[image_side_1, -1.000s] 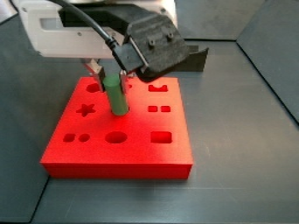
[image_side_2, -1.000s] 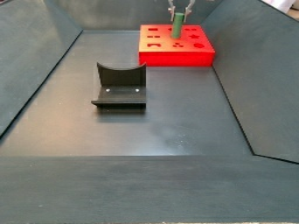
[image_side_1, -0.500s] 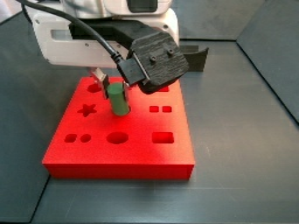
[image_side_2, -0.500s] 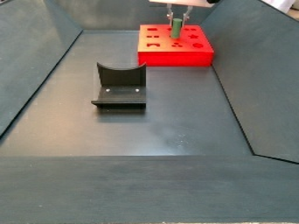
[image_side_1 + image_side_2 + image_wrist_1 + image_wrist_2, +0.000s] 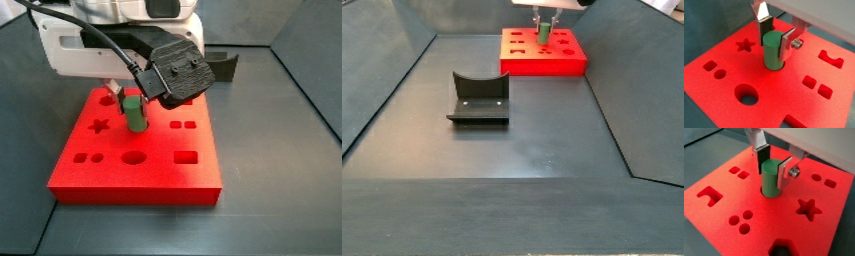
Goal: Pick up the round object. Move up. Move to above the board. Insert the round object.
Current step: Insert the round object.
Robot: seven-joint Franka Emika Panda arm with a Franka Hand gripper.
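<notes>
In both wrist views the gripper (image 5: 776, 34) has its silver fingers (image 5: 785, 169) clamped on the top of the slim green cylinder peg (image 5: 773, 50), which stands upright in a hole of the thick red board (image 5: 134, 150); the peg looks light, stiff and smooth-sided, best held high

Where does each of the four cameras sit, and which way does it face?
Wrist views: both ride just above the gripper, looking down at the green peg standing in the red board; silver fingers show.
Side view: close beside the board, slightly above; the arm's white body and black cable show.
Side view: far across the floor, facing the board past the dark grey block; only the gripper tip shows.
All four share peg and board.
</notes>
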